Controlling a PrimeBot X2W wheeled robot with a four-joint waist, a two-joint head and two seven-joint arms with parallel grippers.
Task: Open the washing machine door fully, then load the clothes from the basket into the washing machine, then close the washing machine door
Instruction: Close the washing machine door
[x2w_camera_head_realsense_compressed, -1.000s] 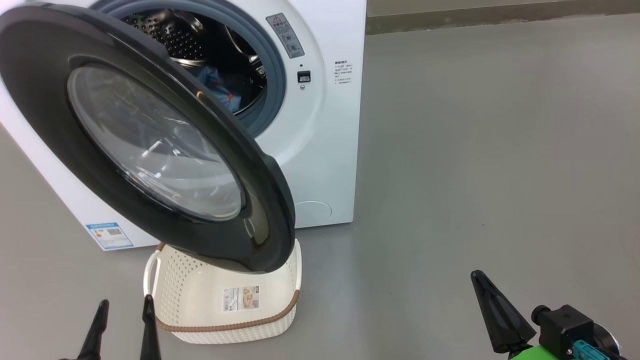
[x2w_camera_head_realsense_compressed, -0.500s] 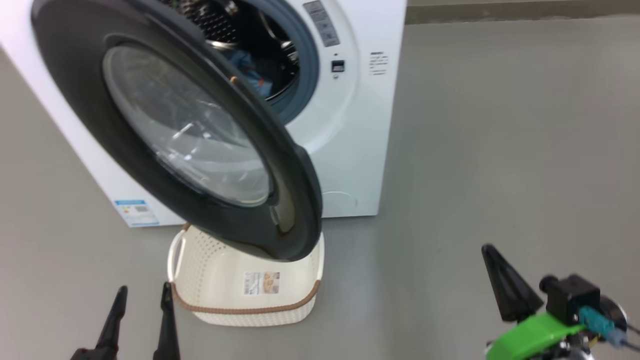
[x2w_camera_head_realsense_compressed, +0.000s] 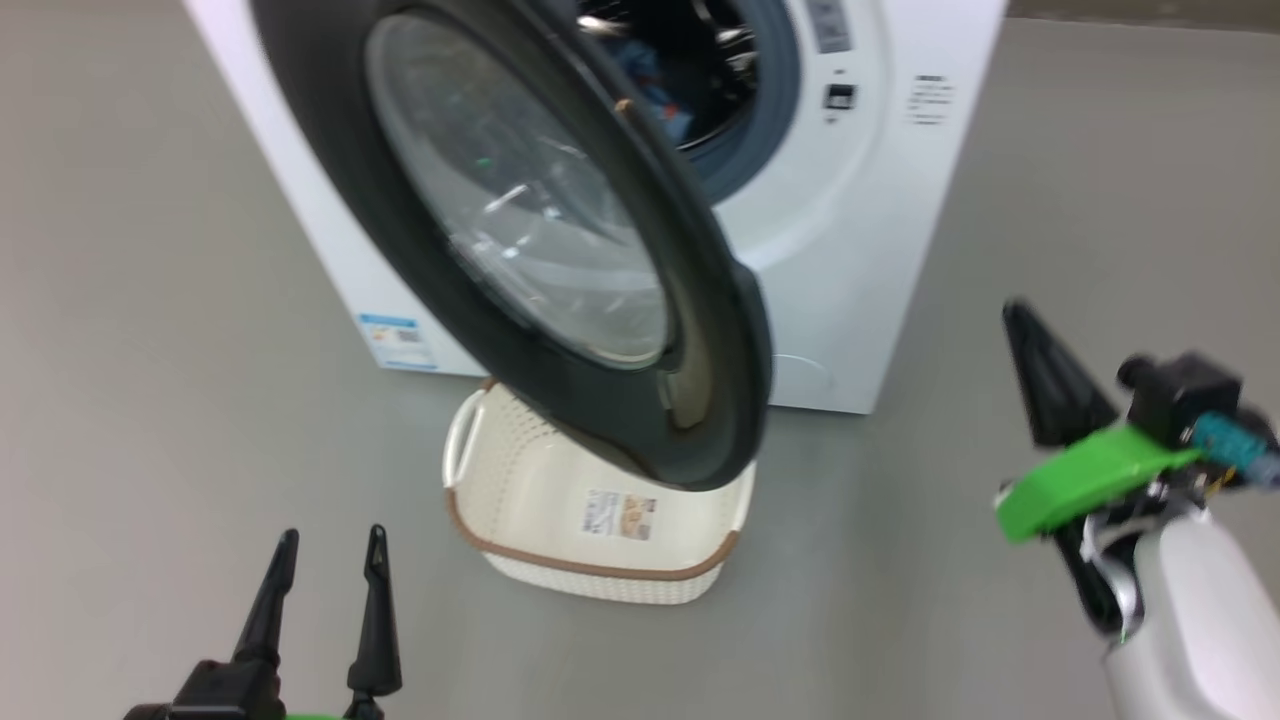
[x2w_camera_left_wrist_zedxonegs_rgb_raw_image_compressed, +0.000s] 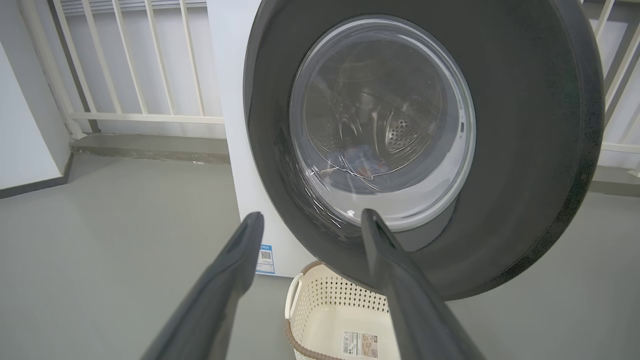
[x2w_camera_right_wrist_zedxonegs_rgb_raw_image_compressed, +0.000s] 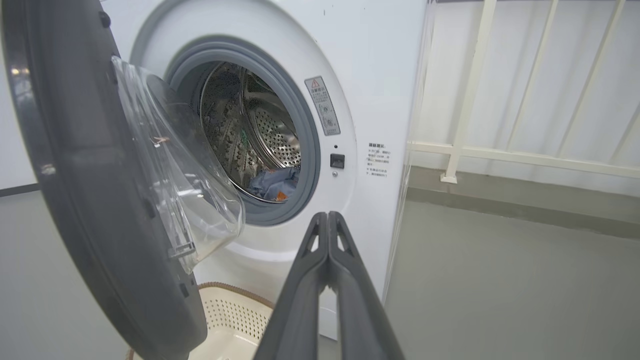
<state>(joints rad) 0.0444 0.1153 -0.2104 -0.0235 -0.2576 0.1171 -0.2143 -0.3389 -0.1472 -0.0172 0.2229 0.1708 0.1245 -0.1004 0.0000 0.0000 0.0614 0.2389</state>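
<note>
Door stage, closing not yet begun.

- The washing machine door (x2w_camera_head_realsense_compressed: 520, 210) stood swung well out from the washing machine (x2w_camera_head_realsense_compressed: 850, 250). Its glass bowl faced the drum (x2w_camera_right_wrist_zedxonegs_rgb_raw_image_compressed: 272, 135) and its free edge hung over the basket (x2w_camera_head_realsense_compressed: 590, 580).
- The clothes (x2w_camera_right_wrist_zedxonegs_rgb_raw_image_compressed: 274, 182) lay low in the drum, close behind the grey door seal (x2w_camera_right_wrist_zedxonegs_rgb_raw_image_compressed: 306, 165). I could not tell whether any fabric touched the seal lip.
- The basket sat on the floor (x2w_camera_head_realsense_compressed: 150, 300) just in front of the machine. Nothing lay in it, and the paper label (x2w_camera_head_realsense_compressed: 620, 515) on its base was plain to see.
- The left gripper (x2w_camera_head_realsense_compressed: 333, 535) had its fingers spread wide and empty. It was aimed at the door's outer face, apart from it.
- The right gripper (x2w_camera_right_wrist_zedxonegs_rgb_raw_image_compressed: 328, 216) had its fingers pressed together with nothing between them. It sat off to the machine's open side, clear of the door.

Judgement: loading looked done, so the step in hand was shutting the door.

- The left gripper seemed the better placed.
- Push on the black ring near the free edge, not on the glass and not near the hinge.
- Follow the door's arc rather than pushing in a straight line.
- Check the door's lower rim against the basket rim first; clearance there could not be read.
- Check the seal for stray fabric.
- Press until the catch seats in the latch slot (x2w_camera_right_wrist_zedxonegs_rgb_raw_image_compressed: 337, 160).
</note>
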